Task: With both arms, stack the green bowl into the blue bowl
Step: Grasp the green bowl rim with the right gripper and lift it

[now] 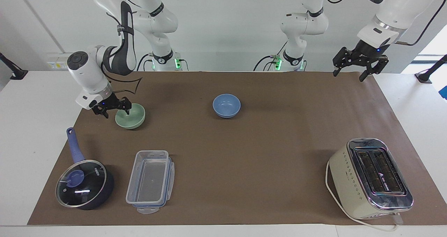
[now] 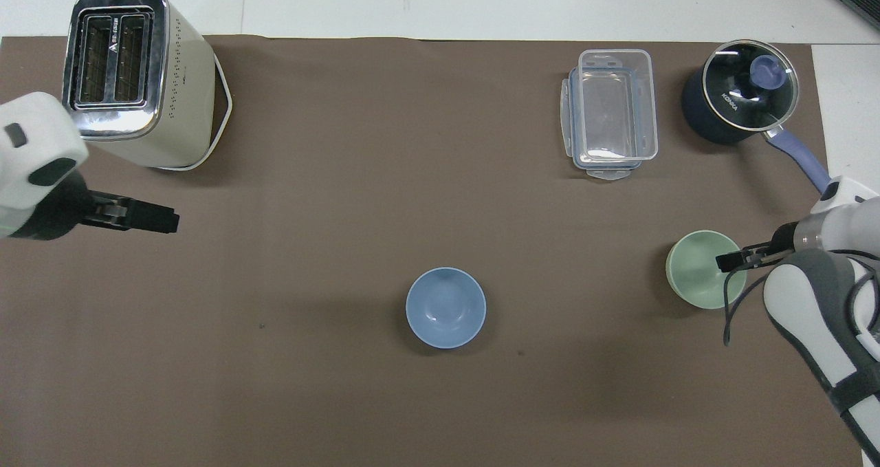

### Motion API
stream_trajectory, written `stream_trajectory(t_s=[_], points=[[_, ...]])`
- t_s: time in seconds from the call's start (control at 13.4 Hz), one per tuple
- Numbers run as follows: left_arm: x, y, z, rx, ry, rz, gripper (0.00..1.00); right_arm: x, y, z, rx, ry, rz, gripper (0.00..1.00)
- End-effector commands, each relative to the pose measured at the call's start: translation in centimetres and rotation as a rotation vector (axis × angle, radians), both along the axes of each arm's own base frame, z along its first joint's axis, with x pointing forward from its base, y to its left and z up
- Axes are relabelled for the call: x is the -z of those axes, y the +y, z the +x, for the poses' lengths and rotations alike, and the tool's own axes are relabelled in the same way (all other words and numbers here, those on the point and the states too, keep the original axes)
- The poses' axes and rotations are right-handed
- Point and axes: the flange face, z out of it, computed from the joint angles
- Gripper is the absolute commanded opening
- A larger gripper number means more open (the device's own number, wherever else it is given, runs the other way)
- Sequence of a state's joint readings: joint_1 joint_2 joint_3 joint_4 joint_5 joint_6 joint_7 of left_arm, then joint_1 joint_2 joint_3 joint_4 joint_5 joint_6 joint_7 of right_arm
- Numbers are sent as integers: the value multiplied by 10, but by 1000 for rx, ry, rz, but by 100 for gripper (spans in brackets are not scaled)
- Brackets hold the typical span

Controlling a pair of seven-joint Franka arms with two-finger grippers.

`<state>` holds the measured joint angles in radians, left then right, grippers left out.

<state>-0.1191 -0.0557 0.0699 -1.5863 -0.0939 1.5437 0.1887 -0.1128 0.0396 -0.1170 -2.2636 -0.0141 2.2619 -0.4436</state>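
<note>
my right claw [image 1: 112,109] is down at the green bowl [image 1: 130,116], fingers spread across its rim, not pinching yet. left claw [image 1: 355,63] waits spread, raised well off the blue bowl [image 1: 226,105]. grasp step: next squeeze the rim, lift, carry over blue bowl.

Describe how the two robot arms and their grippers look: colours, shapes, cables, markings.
Both arms are glossy white, rounded jointed tubes with dark grey joint covers and round dark end caps. Loose black cables loop along them. The right gripper and the left gripper are black, two-fingered, each with a small blue light. Green lights glow at the bases.
</note>
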Motion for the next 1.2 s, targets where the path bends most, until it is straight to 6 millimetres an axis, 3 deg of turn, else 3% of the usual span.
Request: stream_trajectory(t_s=[0.0,0.15,0.22,0.52,0.6,0.9,1.12], points=[[-6,7,21,5,28,46,100,13,-15,-10,-28,-28,8,100],[-8,8,20,16,27,50,100,18,-17,-11,-27,-33,7,100],[-10,7,17,22,22,53,100,19,-16,-10,-27,-33,8,92],[-3,5,7,27,54,51,100,20,-16,-10,-22,-30,10,26],[-2,6,4,25,59,50,100,20,-16,-10,-19,-31,10,0],[-1,6,-1,26,64,50,100,9,-19,1,-12,-29,25,0],[-2,7,-1,19,63,50,100,-51,-15,10,2,-15,136,0]])
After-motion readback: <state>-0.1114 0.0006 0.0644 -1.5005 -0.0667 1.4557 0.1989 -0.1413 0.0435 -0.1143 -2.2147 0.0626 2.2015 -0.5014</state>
